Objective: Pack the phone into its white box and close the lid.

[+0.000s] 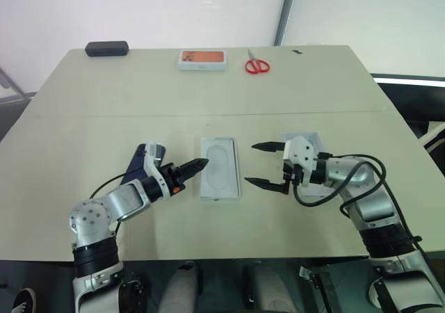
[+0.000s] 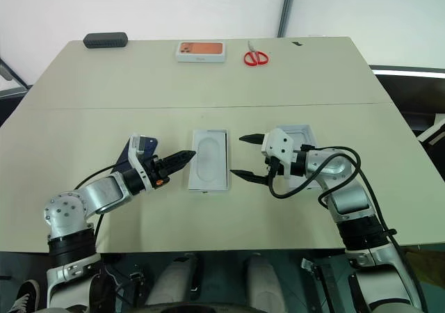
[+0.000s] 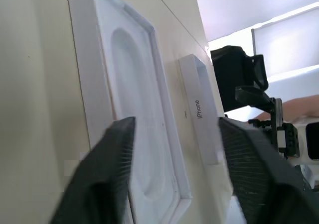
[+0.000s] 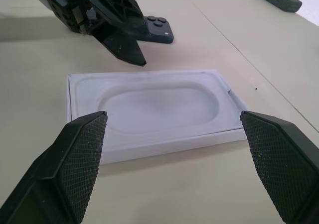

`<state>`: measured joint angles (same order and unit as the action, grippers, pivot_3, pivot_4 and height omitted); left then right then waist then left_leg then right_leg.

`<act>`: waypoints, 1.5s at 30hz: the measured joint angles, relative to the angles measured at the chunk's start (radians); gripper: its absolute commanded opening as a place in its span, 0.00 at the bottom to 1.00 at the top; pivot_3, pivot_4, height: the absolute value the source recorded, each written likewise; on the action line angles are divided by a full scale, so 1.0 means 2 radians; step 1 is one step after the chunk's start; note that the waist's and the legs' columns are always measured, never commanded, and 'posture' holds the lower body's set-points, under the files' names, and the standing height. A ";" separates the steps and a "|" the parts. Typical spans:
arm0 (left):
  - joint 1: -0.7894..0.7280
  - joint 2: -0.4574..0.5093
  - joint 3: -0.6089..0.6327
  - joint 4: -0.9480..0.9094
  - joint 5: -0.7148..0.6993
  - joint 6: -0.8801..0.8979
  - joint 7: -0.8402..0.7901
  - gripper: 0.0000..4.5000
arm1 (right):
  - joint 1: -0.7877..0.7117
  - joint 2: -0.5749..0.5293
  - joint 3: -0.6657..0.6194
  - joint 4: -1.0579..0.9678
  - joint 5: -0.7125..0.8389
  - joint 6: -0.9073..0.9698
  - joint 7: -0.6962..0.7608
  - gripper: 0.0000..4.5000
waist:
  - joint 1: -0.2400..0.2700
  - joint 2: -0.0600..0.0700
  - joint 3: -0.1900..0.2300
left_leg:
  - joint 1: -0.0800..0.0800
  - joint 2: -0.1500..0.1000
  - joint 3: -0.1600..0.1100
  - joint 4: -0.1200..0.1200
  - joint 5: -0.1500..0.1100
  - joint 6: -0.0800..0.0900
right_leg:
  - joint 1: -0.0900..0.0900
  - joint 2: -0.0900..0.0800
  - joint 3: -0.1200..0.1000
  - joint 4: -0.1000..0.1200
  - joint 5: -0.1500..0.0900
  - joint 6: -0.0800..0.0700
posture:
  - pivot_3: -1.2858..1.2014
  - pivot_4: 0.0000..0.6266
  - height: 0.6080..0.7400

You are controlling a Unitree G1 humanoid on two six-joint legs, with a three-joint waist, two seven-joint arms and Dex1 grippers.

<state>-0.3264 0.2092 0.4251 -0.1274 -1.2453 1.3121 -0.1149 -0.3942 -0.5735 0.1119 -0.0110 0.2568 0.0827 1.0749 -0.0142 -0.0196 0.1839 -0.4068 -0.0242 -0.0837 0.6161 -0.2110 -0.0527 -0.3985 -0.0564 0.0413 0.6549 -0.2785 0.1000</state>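
Note:
The dark navy phone [image 1: 136, 165] lies flat on the table beside my left arm, its camera cluster [image 4: 159, 24] facing up. My left gripper [image 1: 199, 165] is open, its tips at the left edge of a white moulded piece [image 1: 220, 168] with an oval recess, lying hollow side up. On that piece's right side, my right gripper [image 1: 252, 164] stands wide open, one finger towards each end. A thin-walled white box [image 1: 306, 140] with "iPhone" on its side wall [image 3: 198, 109] lies open side up, mostly hidden under my right gripper. I cannot tell which white piece is the lid.
Along the table's far edge lie a black oblong case [image 1: 106, 48], a small white box with an orange top [image 1: 202, 59] and red-handled scissors [image 1: 257, 65]. A seam [image 1: 104, 115] crosses the table between them and the work area.

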 measured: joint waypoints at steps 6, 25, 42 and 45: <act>-0.001 0.022 -0.011 -0.001 -0.005 -0.012 -0.008 0.87 | -0.015 0.030 0.000 -0.001 0.003 0.014 -0.020 1.00 | -0.001 0.000 0.000 | 0.000 0.000 0.000 0.000 0.000 0.000 | 0.000 0.000 0.000 0.000 0.000 0.000 | 0.52 0.24 1.00; 0.072 0.215 -0.067 -0.035 0.204 -0.300 -0.340 0.88 | -0.051 0.116 0.115 0.037 -0.133 0.020 -0.132 0.00 | -0.001 0.001 0.000 | 0.000 0.000 0.000 -0.001 0.000 -0.001 | -0.001 0.000 0.000 -0.001 -0.001 -0.001 | 0.52 0.24 1.00; 0.075 0.198 -0.084 -0.032 0.238 -0.335 -0.336 0.88 | -0.076 0.089 0.155 0.040 -0.207 0.054 -0.111 0.00 | -0.002 0.001 0.000 | 0.000 0.001 0.000 -0.001 0.000 -0.001 | -0.001 0.000 0.000 -0.001 0.000 0.000 | 0.52 0.24 1.00; 0.073 0.197 -0.084 -0.032 0.242 -0.336 -0.332 0.88 | -0.081 0.079 0.158 0.038 -0.218 0.052 -0.106 0.00 | -0.002 0.001 0.000 | 0.000 0.001 0.000 -0.001 0.000 -0.001 | -0.001 0.000 0.000 -0.001 0.000 0.000 | 0.52 0.24 1.00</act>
<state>-0.1808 0.6031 0.2565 -0.1904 -0.7613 0.6401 -0.7798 -0.5561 -0.4147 0.4284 0.0651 -0.1784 0.1870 0.8629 -0.0181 -0.0185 0.1838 -0.4077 -0.0230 -0.0842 0.6132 -0.2102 -0.0541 -0.4008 -0.0564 0.0416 0.6523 -0.2786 0.0993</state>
